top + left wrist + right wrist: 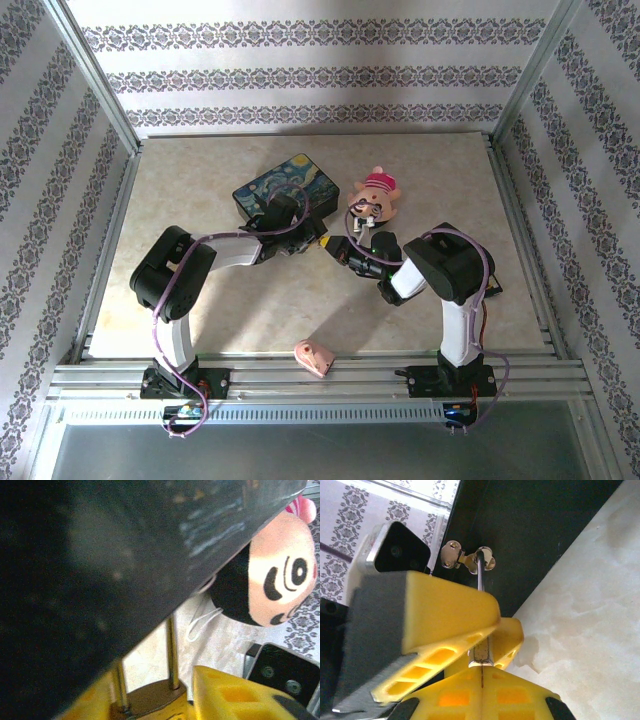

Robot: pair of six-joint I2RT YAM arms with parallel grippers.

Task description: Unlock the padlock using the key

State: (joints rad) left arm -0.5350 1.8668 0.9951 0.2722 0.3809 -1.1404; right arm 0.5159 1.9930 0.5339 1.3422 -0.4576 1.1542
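Top external view: a pale marbled table (250, 310) inside a metal-framed enclosure carries everything. The left arm (170, 275) and right arm (455, 265) bend inward from the near edge and meet just in front of a dark painted box (285, 185) that lies toward the far middle. Just right of the box is a pink plush toy (378, 195). A pink wedge (313, 357) sits well apart, close to the near rail between the arm bases.

Left wrist view: the box's dark side takes up the upper left, with the plush toy's face beyond it. The left hand (303, 243) has its yellow fingers (225, 695) still closing around the brass body of the padlock (150, 700), one on each side and not yet gripping it. The silver shackle (171, 650) rises from the body and passes behind the box's edge.

Right wrist view: the shackle runs up into the box's small brass clasp (465, 560), so the padlock hangs at the front of the box. The right hand (482, 675) has its fingers pressed together, their tips right up against the bottom end of the padlock. A thin dark line shows where they meet. The key cannot be made out, so I cannot tell whether it is pinched between them.
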